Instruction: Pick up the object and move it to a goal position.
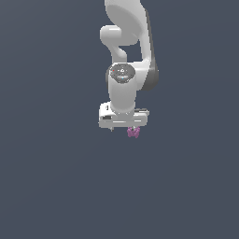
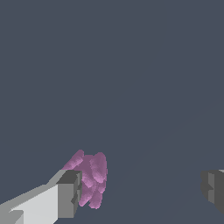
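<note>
Hand [image 2: 140, 192] wide apart, gripping nothing. Purple lump [image 2: 91, 178] touching inner side of one finger [image 2: 68, 194], far from other finger [image 2: 213, 188]. Step: lining up grab. Next, I think: center lump between fingers, squeeze, lift toward goal.

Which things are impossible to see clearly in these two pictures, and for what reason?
- Exterior view: the purple object is too small to show its shape; the gripper body hides its top.
- Exterior view: the fingertips cannot be separated from the hand, so contact is unclear.
- Wrist view: one finger covers the near side of the object; touching or only beside cannot be told.
- Wrist view: the other finger is cut by the picture edge.
- No goal marker shows in either view.
</note>
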